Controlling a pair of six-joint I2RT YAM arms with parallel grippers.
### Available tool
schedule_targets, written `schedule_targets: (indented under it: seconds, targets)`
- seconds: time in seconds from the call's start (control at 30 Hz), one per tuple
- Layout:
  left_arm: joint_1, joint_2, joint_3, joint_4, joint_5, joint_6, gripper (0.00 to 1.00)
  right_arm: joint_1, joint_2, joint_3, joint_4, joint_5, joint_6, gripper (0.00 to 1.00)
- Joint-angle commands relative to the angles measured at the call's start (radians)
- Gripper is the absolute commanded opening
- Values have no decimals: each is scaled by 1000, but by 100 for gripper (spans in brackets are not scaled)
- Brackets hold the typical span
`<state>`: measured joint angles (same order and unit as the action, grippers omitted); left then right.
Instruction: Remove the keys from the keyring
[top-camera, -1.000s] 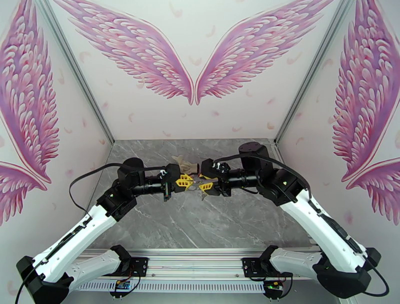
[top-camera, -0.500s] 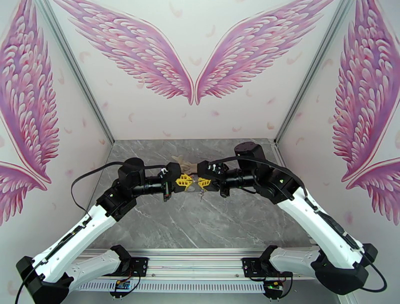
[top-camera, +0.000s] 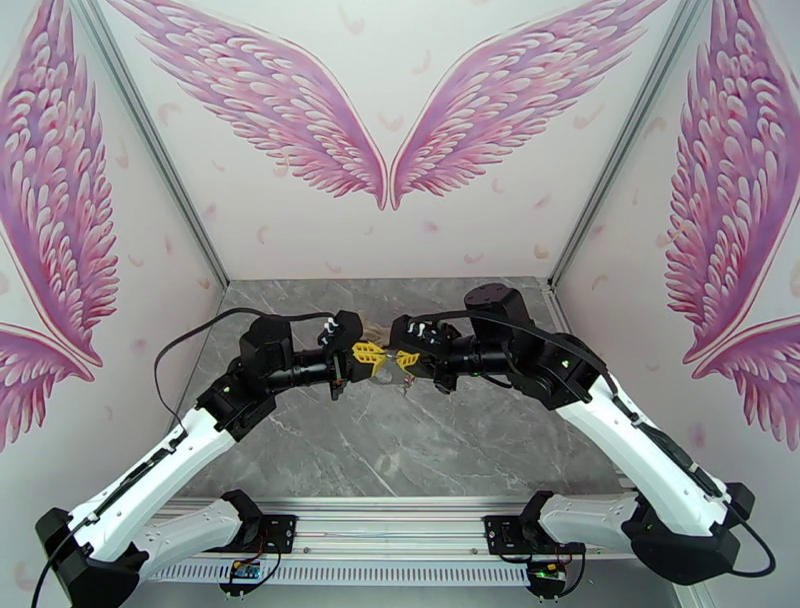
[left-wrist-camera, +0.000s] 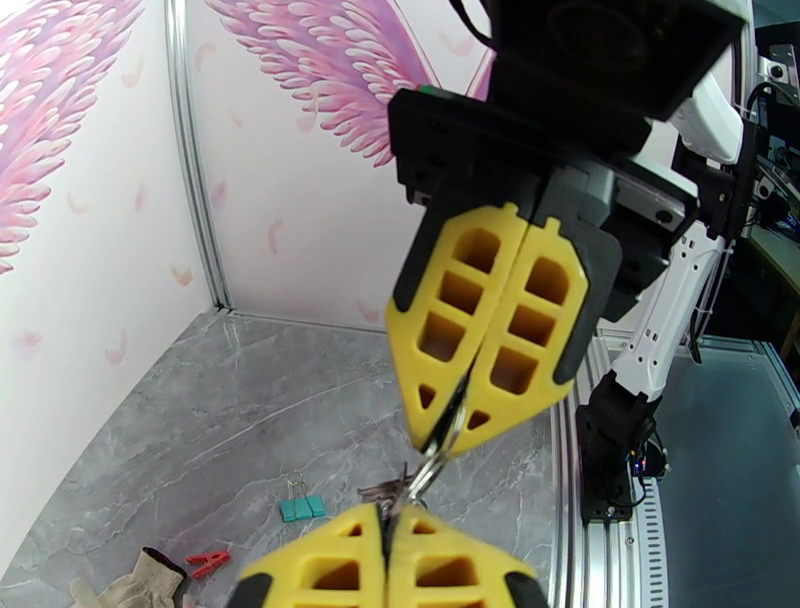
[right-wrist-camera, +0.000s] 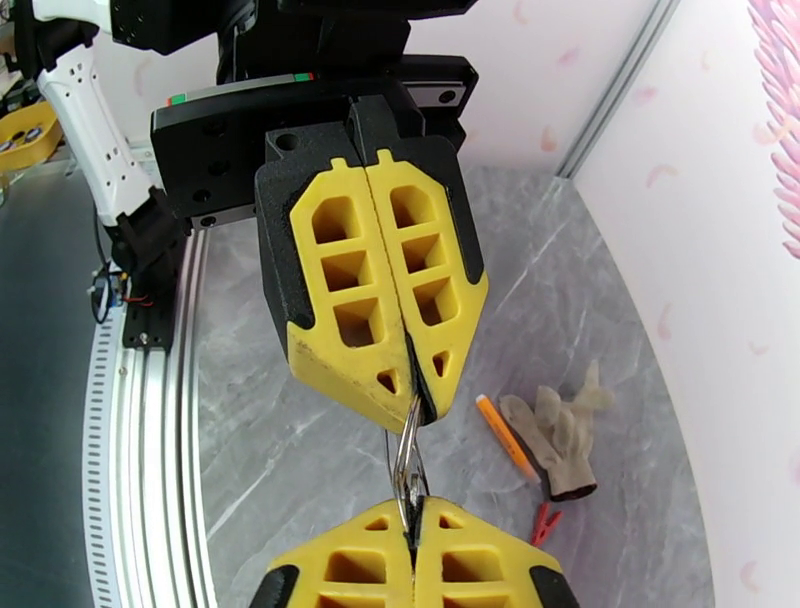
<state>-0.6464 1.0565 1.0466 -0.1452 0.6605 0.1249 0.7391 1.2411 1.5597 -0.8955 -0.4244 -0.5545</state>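
held in mid-air above the grey marbled table (top-camera: 400, 440), between two arms meeting tip to tip: a dark grey flat oval metal keyring (right-wrist-camera: 405, 462), seen edge-on as a thin loop. pinched at one end by the left gripper (right-wrist-camera: 420, 412), yellow fingers (right-wrist-camera: 320, 355) pressed flat together on it. pinched at the other end by the right gripper (left-wrist-camera: 447, 443), yellow pads (left-wrist-camera: 520, 402) likewise closed tight on the loop's edge with no gap. hanging from the loop just beside the right fingertips, clear of the table: a small cluster of tiny grey-silver metal keys (left-wrist-camera: 383, 492) on little rings.

new within the last second, on the right side mainly. a second ago stood off with jaws partly apart and a visible gap to the left tips; since then moved in and clamped the free end, with both wrists raised a little. by judgement, now braced at both ends, so ready for working a key's ring round and off; no key off yet. both grips on the loop, none on a key, so probably a regrasp needed first.

lying on the table well apart, not involved: teal binder clips (left-wrist-camera: 302, 508), a red clothes peg (left-wrist-camera: 208, 560), an orange pen-like stick (right-wrist-camera: 505, 438), a beige knitted glove (right-wrist-camera: 555, 435).
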Motion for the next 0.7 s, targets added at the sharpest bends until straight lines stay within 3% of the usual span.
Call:
schedule_targets:
  seconds: [0.0,0.1,0.23,0.43,0.67]
  targets:
    - [6,-1,-9,8,-32,37,13,19,15,45,-51,-24,25,0]
    - [4,3,-1,-13,-20,99,20,18,34,63,-75,-44,23,0]
    - [6,27,28,-81,-18,191,22,17,37,60,-72,-52,22,0]
    - [5,41,60,-167,77,311,28,14,43,62,-91,-55,24,0]
    - [-2,73,102,-208,147,343,32,12,54,64,-99,-61,21,0]
